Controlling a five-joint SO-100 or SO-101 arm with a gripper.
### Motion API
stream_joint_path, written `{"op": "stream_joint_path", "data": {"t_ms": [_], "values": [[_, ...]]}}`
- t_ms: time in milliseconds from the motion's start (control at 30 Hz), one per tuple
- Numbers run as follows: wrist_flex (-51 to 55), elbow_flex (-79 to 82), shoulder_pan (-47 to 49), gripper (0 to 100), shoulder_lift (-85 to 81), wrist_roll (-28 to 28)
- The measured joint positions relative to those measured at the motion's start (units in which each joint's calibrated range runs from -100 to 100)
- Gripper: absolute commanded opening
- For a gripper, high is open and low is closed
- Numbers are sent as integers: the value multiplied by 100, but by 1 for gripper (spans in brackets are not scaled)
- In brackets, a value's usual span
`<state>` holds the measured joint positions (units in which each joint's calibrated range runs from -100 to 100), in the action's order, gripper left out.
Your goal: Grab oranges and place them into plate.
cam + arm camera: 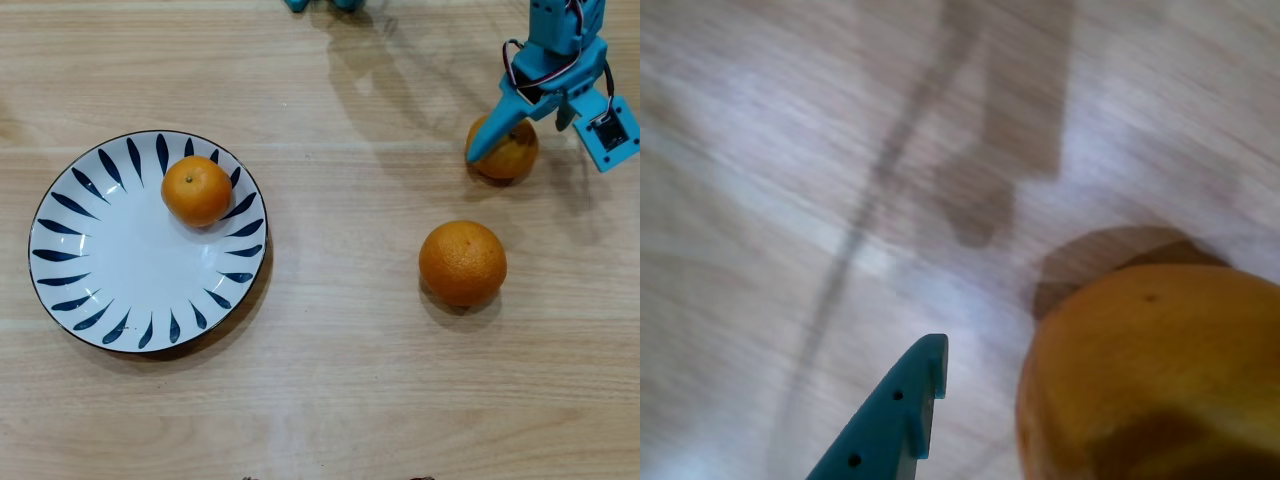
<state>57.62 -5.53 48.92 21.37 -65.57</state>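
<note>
The table (330, 400), pale wood, fills the overhead view. The plate (70, 290) sits at the left, and one small orange (197, 190) already lies in it, near the upper rim. So I'd judge one of three is done and two are left.

The big orange (462, 262) rests on bare wood right of centre, well apart from the plate, untouched. The second small orange (507, 152) is at the upper right, and the gripper (520, 135) has its blue fingers spread around it: one pointed finger (492, 130) runs down its left side, the other part lies to its right. Whether they touch the skin, I cannot tell. In the wrist view this fruit fills the lower right, with a finger tip (910, 395) just beside it at the lower centre; that view is blurred.

Nothing stands between this orange and the plate except open table; the big orange lies below that line.
</note>
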Motion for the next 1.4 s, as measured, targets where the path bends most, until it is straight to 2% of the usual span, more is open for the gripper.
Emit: {"op": "stream_joint_path", "data": {"t_ms": [367, 433, 600, 700, 1100, 1233, 1400], "values": [[-34, 53, -380, 54, 339, 0], [-34, 53, -380, 50, 398, 0], [-34, 53, -380, 32, 542, -5], [-34, 53, -397, 26, 559, -5], [-34, 124, -507, 35, 474, 5], [-26, 274, -819, 38, 93, 605], [-26, 655, -1714, 39, -1244, 2003]]}}
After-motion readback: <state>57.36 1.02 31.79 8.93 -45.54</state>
